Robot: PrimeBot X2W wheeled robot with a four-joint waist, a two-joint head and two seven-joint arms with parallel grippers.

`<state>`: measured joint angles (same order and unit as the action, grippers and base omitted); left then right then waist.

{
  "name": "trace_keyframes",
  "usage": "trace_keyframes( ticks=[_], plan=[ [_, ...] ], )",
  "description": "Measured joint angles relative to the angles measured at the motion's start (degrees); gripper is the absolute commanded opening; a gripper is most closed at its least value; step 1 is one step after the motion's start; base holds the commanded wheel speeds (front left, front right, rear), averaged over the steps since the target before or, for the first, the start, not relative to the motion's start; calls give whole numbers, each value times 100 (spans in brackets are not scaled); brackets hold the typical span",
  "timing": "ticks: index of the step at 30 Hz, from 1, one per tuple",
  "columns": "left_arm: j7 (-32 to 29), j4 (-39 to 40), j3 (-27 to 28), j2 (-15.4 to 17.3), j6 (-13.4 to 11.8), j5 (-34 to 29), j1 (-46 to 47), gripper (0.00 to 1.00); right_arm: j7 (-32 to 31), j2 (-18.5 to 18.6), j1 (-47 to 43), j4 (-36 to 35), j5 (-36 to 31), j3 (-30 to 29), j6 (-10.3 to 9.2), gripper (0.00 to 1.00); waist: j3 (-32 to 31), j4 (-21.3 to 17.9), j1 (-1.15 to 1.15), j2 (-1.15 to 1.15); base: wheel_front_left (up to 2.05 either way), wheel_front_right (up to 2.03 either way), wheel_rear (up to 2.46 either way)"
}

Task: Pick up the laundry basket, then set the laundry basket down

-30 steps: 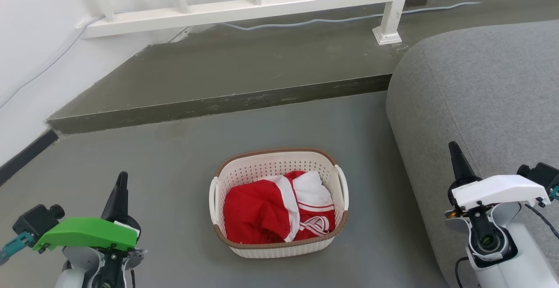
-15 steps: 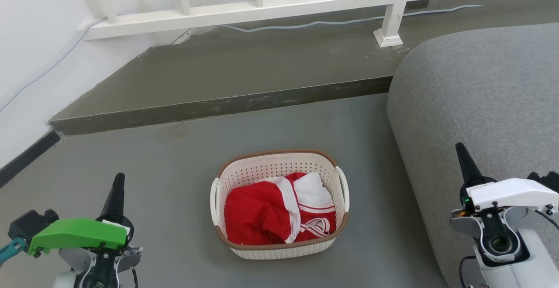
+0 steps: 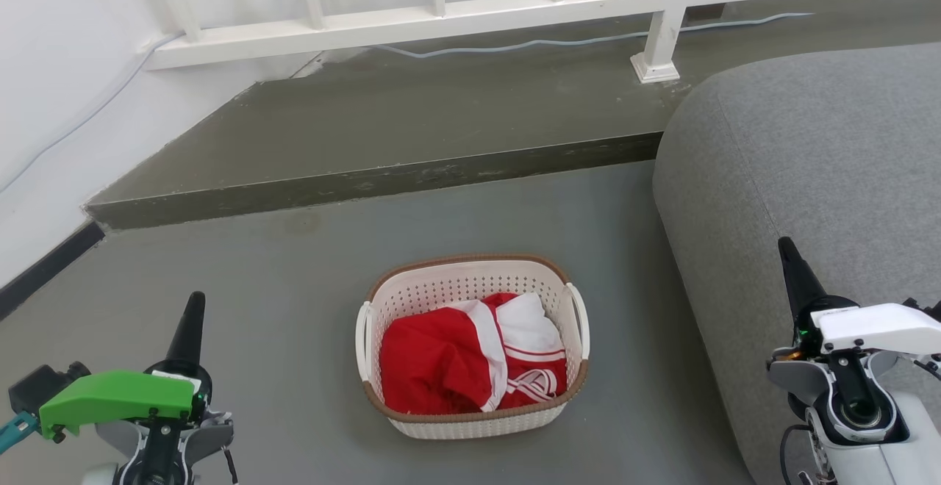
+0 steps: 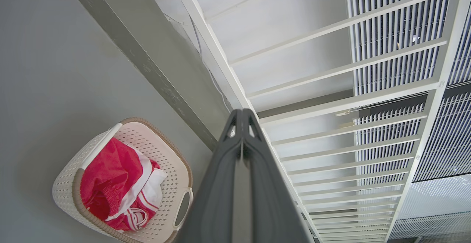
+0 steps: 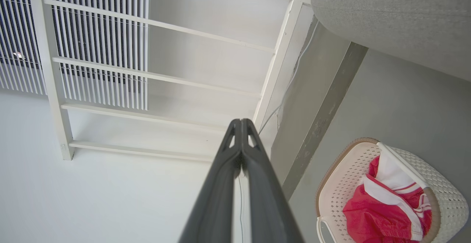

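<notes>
Operator: Head view first. Where is it?

Spotter: Your laundry basket (image 3: 470, 425) sits on the grey floor (image 3: 294, 301), about midway between your 2 grippers. A red and white garment (image 3: 441, 360) is bundled inside it. Its 2 white handles (image 3: 361, 338) face left and right. The grey sofa (image 3: 809, 162) is near it on your right. A raised step (image 3: 382, 176) and a white railing (image 3: 514, 4) lie beyond.

Operator: And my grippers there?

Spotter: Your left gripper (image 3: 192, 312) hangs at the lower left. Your right gripper (image 3: 792, 261) is at the lower right, showing against the sofa. Both are well apart from the basket, and each reads as 1 dark point.

Operator: Left wrist view?

Spotter: Your fingers (image 4: 220, 184) are pressed together at the tips, closed on themselves. The basket lies at that view's lower left, on the floor, apart from them, with 1 handle turned toward you.

Operator: Right wrist view?

Spotter: Here too your 2 fingers meet at the tips, closed on themselves. The basket is at the lower right with the garment in it, and the sofa is at the upper right.
</notes>
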<state>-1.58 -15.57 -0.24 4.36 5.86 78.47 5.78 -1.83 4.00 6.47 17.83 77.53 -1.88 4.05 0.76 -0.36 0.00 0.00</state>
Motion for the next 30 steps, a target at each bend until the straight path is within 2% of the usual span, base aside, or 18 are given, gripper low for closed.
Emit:
trace_keyframes(
  ticks=[24,30],
  plan=[
    [-446,-33,436,-196,116,1269,-2,0,-426,-158,-115,-116,1370,-566,252,0,-61,36,0,0,0,0,0],
    [-450,-33,455,-209,116,1355,-3,0,-436,-170,-116,-132,1423,-588,253,0,-61,36,0,0,0,0,0]
  ],
)
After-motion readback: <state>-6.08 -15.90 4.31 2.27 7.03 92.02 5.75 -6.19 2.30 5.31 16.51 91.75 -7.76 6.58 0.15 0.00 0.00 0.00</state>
